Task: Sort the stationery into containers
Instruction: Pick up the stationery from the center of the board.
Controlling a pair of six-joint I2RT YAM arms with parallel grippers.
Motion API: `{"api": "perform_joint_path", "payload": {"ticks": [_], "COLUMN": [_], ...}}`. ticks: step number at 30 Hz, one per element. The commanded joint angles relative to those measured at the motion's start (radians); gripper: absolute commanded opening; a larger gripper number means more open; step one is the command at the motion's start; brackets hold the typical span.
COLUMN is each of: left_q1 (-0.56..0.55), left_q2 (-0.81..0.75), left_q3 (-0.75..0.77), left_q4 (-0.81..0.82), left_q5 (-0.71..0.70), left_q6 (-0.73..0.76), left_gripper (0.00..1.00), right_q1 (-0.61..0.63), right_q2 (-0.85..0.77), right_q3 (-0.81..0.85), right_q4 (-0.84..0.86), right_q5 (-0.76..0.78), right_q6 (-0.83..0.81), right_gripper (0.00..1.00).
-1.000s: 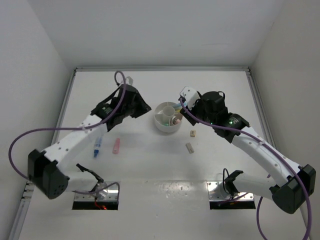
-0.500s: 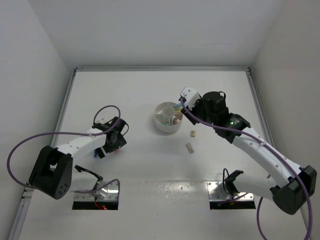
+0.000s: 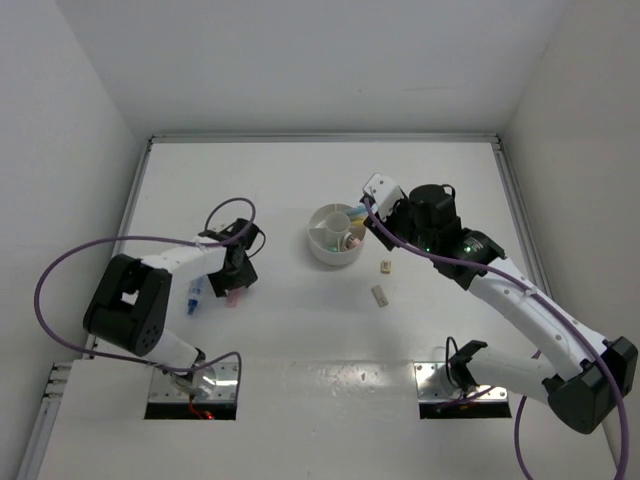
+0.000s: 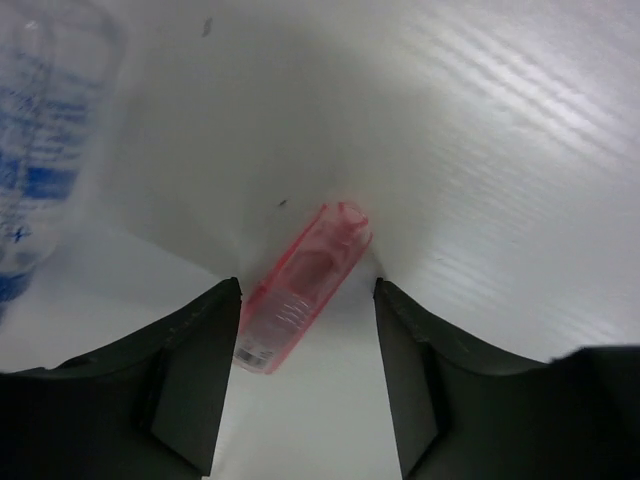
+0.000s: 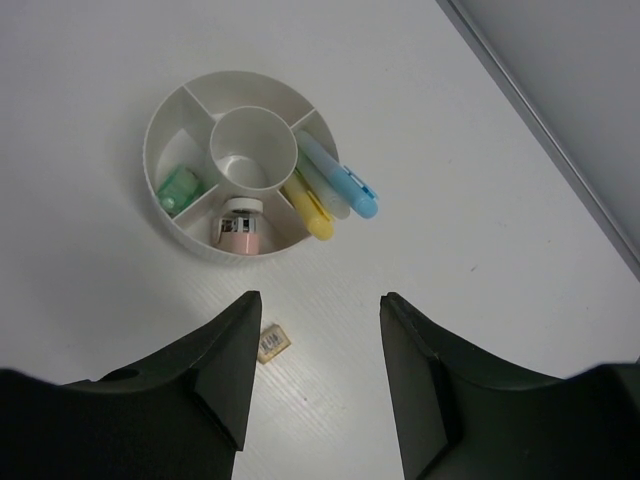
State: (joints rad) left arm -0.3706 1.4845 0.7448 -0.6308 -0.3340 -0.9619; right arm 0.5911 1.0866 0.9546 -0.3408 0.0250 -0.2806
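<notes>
Moved since a second ago: left gripper [image 4: 305, 305], pulled away from beside the organiser [image 3: 322, 254] and dropped to the table nearer its own base. Right gripper [image 5: 318, 310] barely shifted.

Left fingers [image 4: 190, 370] spread, pinching nothing yet. Between them, flat on the table and angled: loose pink marker [image 4: 305, 290]. Near end just beside or touching the finger on the view's left, cannot tell which; far end pointing out past the tips. Off beyond that same finger, blurred: blue marker [image 4: 40, 140], apart from the pink one.

Probably best for the grab: turn the wrist to square the pads on the marker's long sides, centre it, lower to just off the table, then close slowly to avoid rolling or flicking it toward the blue marker.

Right fingers [image 5: 200, 380] also spread, holding nothing, hovering above the table. Just past one tip: tan block [image 5: 271, 342]. Farther ahead, the organiser:
- Nearest wedge: small pink bottle with a white cap.
- Wedge to its left: green marker [image 5: 180, 188].
- Wedge to its right: yellow marker [image 5: 308, 208] and light blue marker [image 5: 335, 180], ends poking over the rim.
- Central well and far wedges: nothing visible.
</notes>
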Motion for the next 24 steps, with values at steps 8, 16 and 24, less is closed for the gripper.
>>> {"api": "perform_joint_path", "payload": {"ticks": [8,16,24], "left_q1": [0.013,-0.049,-0.215], "left_q2": [0.074,-0.052,-0.113], "left_q3": [0.054,0.129,0.218], "left_q4": [0.020,0.084,0.471], "left_q5": [0.084,0.269,0.412], "left_q6": [0.065,0.169,0.278], "left_gripper": [0.29,0.00,0.00], "right_q1": [-0.004,-0.004,-0.004], "right_q2": [-0.027,-0.018,0.021], "right_q3": [-0.013,-0.013,-0.013], "right_q4": [0.029,0.029,0.019], "right_q5": [-0.010,-0.010,-0.008], "right_q6": [0.001,0.001,0.001], "right_gripper": [0.52,0.52,0.00]}}
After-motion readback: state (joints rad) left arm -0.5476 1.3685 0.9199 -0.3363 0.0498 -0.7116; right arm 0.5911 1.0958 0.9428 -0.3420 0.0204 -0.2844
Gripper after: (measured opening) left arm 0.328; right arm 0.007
